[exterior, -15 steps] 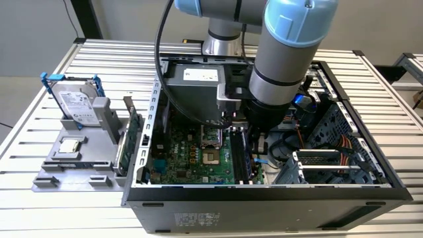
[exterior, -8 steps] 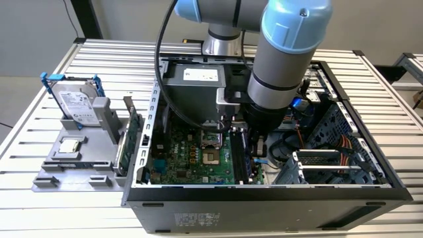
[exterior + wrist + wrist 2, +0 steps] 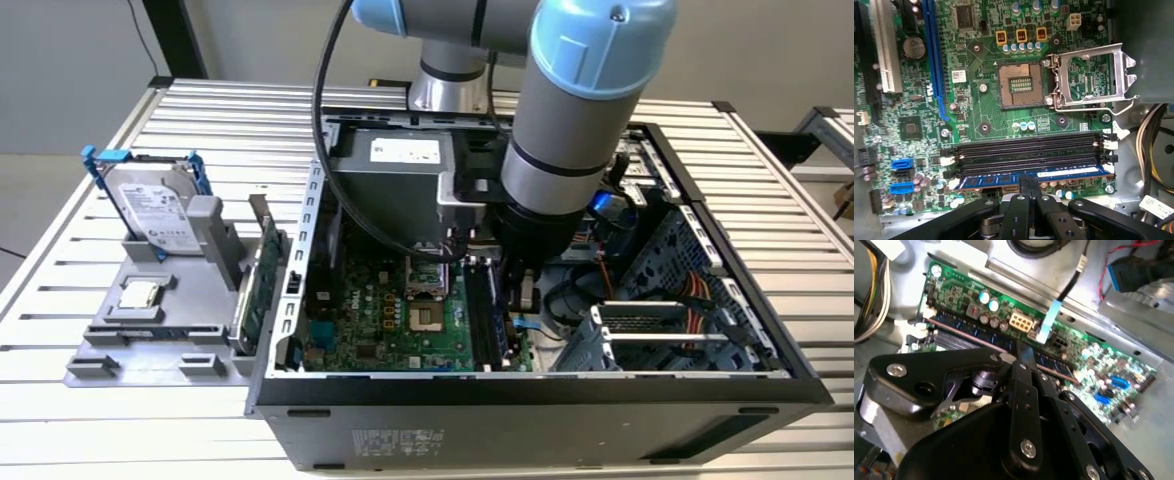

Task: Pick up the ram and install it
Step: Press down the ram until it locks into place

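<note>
The ram (image 3: 989,180) is a long blue stick lying along the outermost memory slot of the motherboard (image 3: 989,110), level with the slot from clip to clip. My gripper (image 3: 1029,181) has its two black fingers pressed together on the stick's top edge near its middle. In the second wrist view the same ram (image 3: 966,329) runs slantwise across the board, with my gripper (image 3: 1024,362) closed on it. In the exterior view the arm (image 3: 567,130) reaches straight down into the open computer case (image 3: 534,395), and its lower end sits over the memory slots (image 3: 487,320).
Three black memory slots (image 3: 1029,150) beside the ram stand empty. The CPU socket (image 3: 1020,85) is open with its metal latch (image 3: 1089,75) raised. Outside the case, a grey holder (image 3: 147,335) carries a hard drive (image 3: 154,205) in a blue frame and a green card (image 3: 260,275). Cables (image 3: 694,300) crowd the case's right.
</note>
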{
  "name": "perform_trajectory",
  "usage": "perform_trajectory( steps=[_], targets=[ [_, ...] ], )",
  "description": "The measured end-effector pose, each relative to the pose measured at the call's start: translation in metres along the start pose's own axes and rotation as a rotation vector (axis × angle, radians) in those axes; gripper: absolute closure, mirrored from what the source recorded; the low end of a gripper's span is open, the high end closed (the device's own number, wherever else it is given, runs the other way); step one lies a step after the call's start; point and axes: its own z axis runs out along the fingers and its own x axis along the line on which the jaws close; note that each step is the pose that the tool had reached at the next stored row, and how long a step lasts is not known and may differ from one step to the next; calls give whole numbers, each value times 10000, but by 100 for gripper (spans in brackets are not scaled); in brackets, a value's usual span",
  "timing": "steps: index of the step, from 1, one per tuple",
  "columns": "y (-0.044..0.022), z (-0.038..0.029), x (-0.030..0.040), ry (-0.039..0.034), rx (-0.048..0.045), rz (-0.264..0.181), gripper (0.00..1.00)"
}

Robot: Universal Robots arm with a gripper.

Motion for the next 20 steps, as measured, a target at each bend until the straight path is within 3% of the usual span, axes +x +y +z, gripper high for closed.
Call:
perform_trajectory(
  steps=[2,8,20],
  targets=[
    [-1,-36,-1,2,0,0,100],
    [-6,-249,-7,4,0,0,100],
    [-13,-552,-11,19,-2,1,100]
  ],
)
